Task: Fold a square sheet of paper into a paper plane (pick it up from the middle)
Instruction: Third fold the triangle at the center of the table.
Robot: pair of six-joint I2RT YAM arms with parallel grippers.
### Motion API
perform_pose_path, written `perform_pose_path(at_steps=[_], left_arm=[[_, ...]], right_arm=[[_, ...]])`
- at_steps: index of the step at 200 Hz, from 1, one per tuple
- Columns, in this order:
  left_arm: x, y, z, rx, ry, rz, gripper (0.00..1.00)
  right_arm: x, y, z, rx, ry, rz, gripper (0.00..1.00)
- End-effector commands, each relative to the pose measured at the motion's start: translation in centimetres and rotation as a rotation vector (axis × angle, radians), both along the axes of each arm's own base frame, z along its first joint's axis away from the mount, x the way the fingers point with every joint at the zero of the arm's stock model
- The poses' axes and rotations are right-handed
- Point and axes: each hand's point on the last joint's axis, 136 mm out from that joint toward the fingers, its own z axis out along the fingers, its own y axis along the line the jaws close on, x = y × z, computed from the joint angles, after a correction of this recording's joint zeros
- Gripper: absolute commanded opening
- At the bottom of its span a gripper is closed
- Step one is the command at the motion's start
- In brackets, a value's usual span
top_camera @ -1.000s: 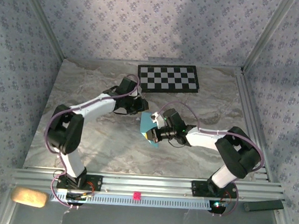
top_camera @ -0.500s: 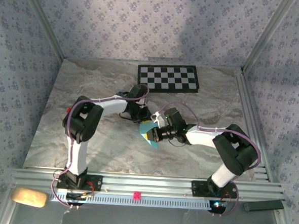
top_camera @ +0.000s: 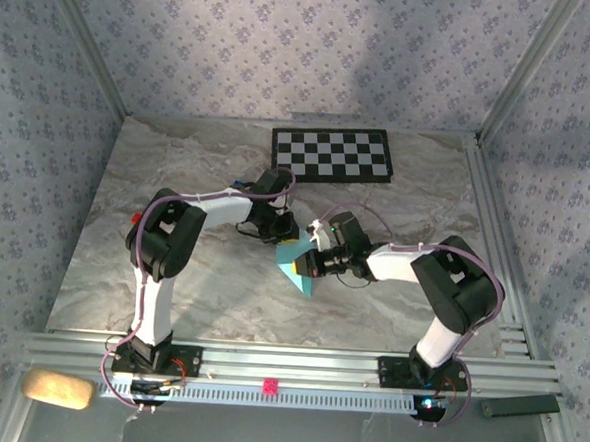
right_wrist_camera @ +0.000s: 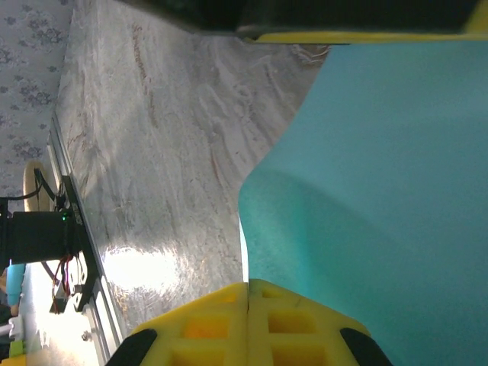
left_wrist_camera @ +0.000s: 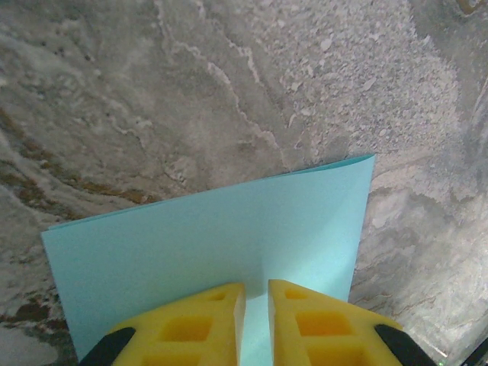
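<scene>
Left hand [left_wrist_camera: 256, 288] newly at sheet [left_wrist_camera: 191, 236]

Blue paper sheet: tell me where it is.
Top view: the sheet is mid-table, pinched by the right fingers, the left fingers at its edge, in front of the checkerboard.

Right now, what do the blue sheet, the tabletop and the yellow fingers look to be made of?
Square sheet of paper: thin matte paper, light blue; it bows softly where held.
Tabletop: grey marble pattern with a glossy glare patch, possibly printed laminate rather than stone.
Yellow fingers of the left tool: probably moulded plastic, judging by the recessed pockets.
</scene>
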Motion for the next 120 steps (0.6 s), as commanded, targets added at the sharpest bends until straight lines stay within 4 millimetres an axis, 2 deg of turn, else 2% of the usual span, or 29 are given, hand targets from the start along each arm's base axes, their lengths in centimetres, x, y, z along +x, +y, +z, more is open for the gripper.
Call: perform_pose_path(at_steps=[1,120], left_arm=[[-0.9,1.0,-2.4,0.084,0.037,-0.010,0.17],[-1.0,0.8,-2.3,0.081,0.037,-0.010,0.17]], right_arm=[[0.3,-0.6,-0.6,-0.004,0.026,-0.007,0.02],[1.5,-1.7,-1.5,-0.046,0.027,-0.035,0.03]])
